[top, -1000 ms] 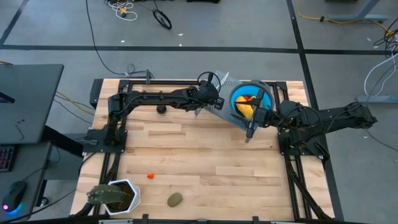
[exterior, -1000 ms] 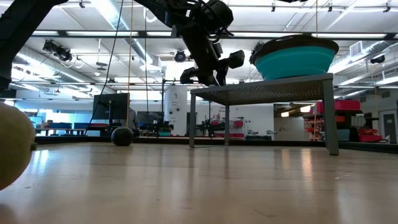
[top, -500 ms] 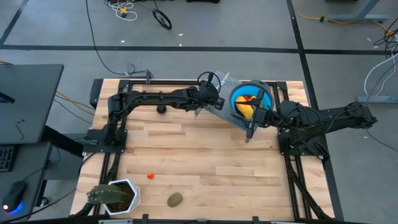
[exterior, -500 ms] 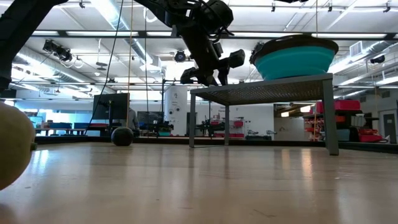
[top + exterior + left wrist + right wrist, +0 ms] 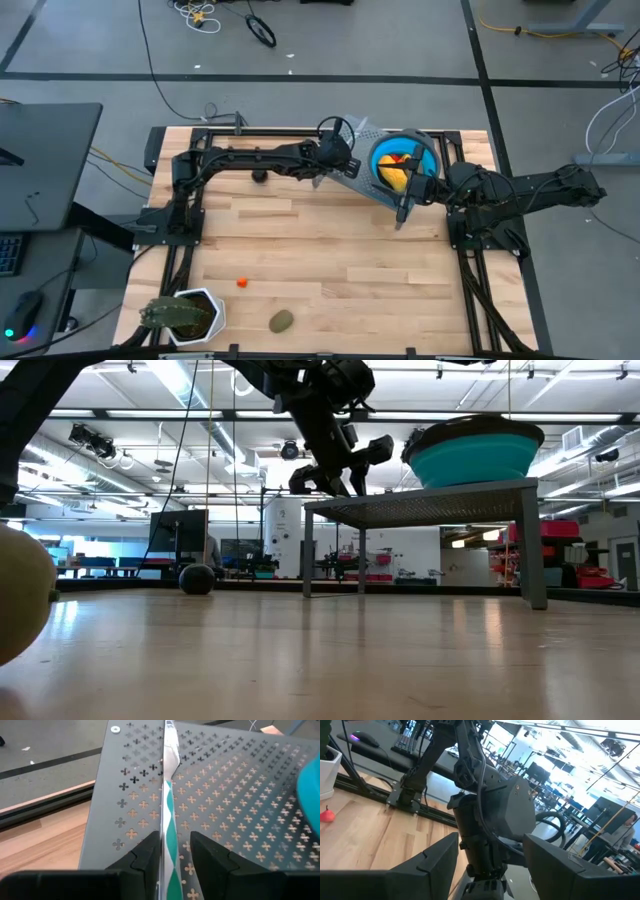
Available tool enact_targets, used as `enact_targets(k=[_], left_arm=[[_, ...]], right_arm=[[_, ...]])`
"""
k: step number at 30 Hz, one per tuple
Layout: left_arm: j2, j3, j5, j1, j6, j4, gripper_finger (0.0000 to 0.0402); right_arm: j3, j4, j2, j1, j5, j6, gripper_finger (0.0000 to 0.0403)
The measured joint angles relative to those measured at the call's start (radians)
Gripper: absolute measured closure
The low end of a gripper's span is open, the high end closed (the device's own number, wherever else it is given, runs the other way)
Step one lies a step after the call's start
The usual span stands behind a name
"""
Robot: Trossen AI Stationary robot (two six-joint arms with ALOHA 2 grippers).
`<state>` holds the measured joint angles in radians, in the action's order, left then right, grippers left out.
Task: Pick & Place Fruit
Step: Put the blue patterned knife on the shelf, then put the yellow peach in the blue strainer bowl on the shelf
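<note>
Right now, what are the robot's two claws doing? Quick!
Left gripper: partly open, a green-and-white striped stick between its fingers, over the perforated metal stand.
Right gripper: open, holding nothing.

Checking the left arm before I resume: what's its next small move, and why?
Probably lift the left gripper straight up. Its fingers stand apart around a green-and-white striped stick lying on the perforated metal stand, not on any fruit. An olive oval and a red bit wait on the table.
</note>
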<state>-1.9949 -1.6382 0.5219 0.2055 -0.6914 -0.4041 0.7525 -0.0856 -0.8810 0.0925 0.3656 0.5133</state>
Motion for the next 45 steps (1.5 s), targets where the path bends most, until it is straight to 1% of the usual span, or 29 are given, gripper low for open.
enact_targets(k=[20,24,28,31,34,39,42,45], left_arm=[[0.013,0.0,0.037,-0.002,0.057,0.003,0.0285],[0.035,-0.001,0.053,-0.002,0.121,0.003,0.0285],[0.089,-0.002,0.076,-0.006,0.222,0.014,0.0285],[0.129,-0.002,0.106,-0.016,0.309,0.001,0.0285],[0.163,-0.003,0.16,-0.035,0.363,-0.025,0.0285],[0.178,-0.003,0.271,-0.085,0.398,-0.095,0.0285],[0.179,0.004,0.281,-0.113,0.416,-0.144,0.0285],[0.179,0.025,0.276,-0.135,0.387,-0.19,0.0285]], right_arm=[[0.0,0.0,0.0,0.0,0.0,0.0,0.017],[0.0,0.001,0.0,0.0,0.0,0.0,0.017],[0.0,0.008,0.0,0.0,0.0,0.0,0.017],[0.0,0.008,0.0,0.0,0.006,0.0,0.017],[0.0,0.013,0.0,0.0,0.009,0.0,0.017],[0.0,0.014,0.0,0.0,0.021,0.0,0.017],[0.0,0.015,0.004,0.001,0.061,0.0,0.017],[0.0,0.015,0.02,0.001,0.089,-0.002,0.017]])
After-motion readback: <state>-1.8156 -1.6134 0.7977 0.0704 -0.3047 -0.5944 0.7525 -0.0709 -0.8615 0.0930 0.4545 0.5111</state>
